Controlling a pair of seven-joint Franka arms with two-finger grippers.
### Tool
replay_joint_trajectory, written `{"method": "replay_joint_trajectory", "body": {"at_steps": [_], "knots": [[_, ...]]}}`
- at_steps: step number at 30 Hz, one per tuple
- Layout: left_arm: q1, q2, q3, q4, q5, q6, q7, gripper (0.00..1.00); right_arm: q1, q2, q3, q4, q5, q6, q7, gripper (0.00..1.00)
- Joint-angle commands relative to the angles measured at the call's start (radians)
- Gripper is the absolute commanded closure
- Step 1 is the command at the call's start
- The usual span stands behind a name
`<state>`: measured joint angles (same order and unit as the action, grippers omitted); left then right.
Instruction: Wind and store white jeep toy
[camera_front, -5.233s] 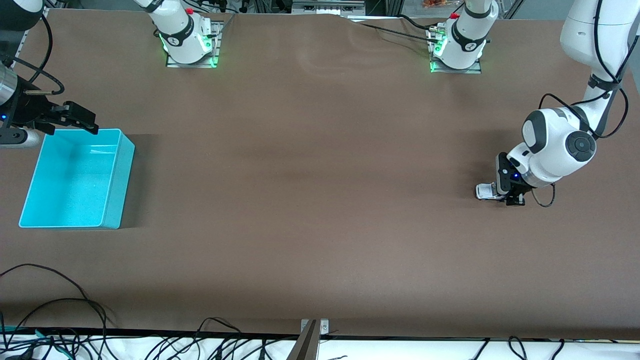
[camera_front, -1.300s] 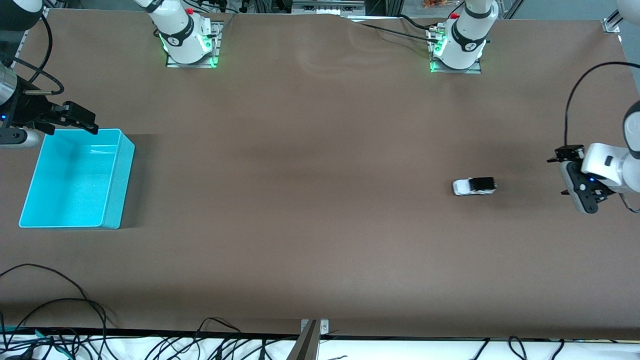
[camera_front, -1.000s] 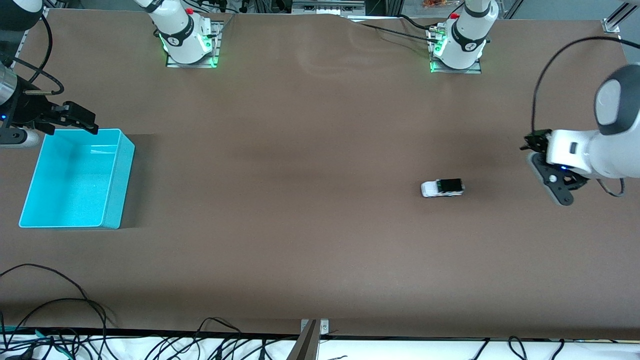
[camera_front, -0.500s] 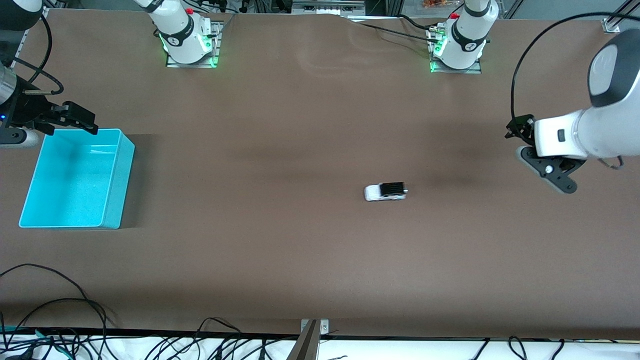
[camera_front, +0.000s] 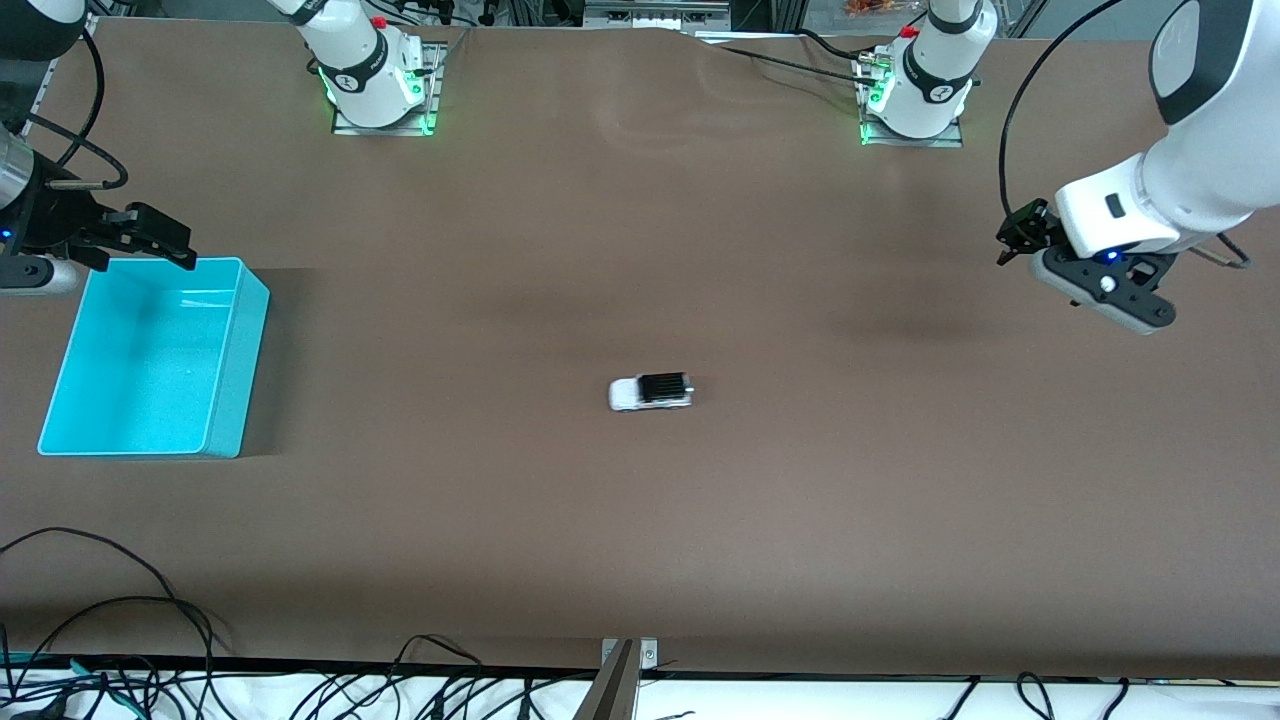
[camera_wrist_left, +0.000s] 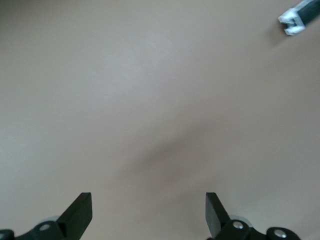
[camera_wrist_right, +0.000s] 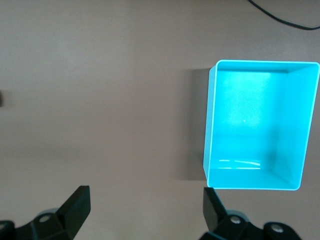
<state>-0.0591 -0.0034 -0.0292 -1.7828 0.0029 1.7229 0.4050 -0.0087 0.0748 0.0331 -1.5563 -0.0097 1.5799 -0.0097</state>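
The jeep (camera_front: 651, 391) stands on its wheels on the bare table (camera_front: 640, 520), about midway between the arms' ends, touched by neither gripper. Toward the right arm's end sits the turquoise bin (camera_front: 225, 370) (camera_wrist_right: 212, 125), with nothing in it. The right gripper (camera_front: 160, 237) (camera_wrist_right: 145, 207) hangs over the bin's farther rim, fingers spread wide. The left gripper (camera_front: 1020, 237) (camera_wrist_left: 149, 212) hovers over bare table at its own end, also spread wide and holding nothing.

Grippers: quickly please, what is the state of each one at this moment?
Left gripper: open, holding nothing, up over bare table at the left arm's end.
Right gripper: open, holding nothing, waiting above the table beside the turquoise bin.
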Motion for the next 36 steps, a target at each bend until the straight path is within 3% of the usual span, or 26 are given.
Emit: {"method": "replay_joint_trajectory", "body": {"at_steps": [1, 6, 15, 21, 26, 36], "knots": [[0.002, -0.069, 0.012, -0.072, -0.001, 0.056, -0.161, 0.0, -0.005, 0.008, 0.002, -0.002, 0.007, -0.021, -0.006, 0.0], [-0.005, -0.078, 0.011, -0.064, 0.008, 0.017, -0.363, 0.0, -0.005, 0.013, 0.002, -0.002, 0.005, -0.024, -0.013, 0.0], [-0.004, -0.063, 0.009, 0.011, 0.008, -0.13, -0.483, 0.0, -0.005, 0.023, 0.004, -0.001, 0.007, -0.024, -0.016, 0.0], [-0.002, -0.058, 0.006, 0.083, 0.006, -0.164, -0.482, 0.0, 0.013, 0.04, 0.01, 0.007, 0.008, -0.014, -0.058, 0.0], [-0.004, -0.058, 0.006, 0.089, -0.011, -0.16, -0.486, 0.0, 0.041, 0.059, 0.011, 0.008, 0.008, -0.001, -0.094, 0.0], [0.005, -0.047, 0.011, 0.094, -0.012, -0.166, -0.469, 0.0, 0.085, 0.112, 0.011, 0.008, 0.008, 0.031, -0.392, 0.0]]}}
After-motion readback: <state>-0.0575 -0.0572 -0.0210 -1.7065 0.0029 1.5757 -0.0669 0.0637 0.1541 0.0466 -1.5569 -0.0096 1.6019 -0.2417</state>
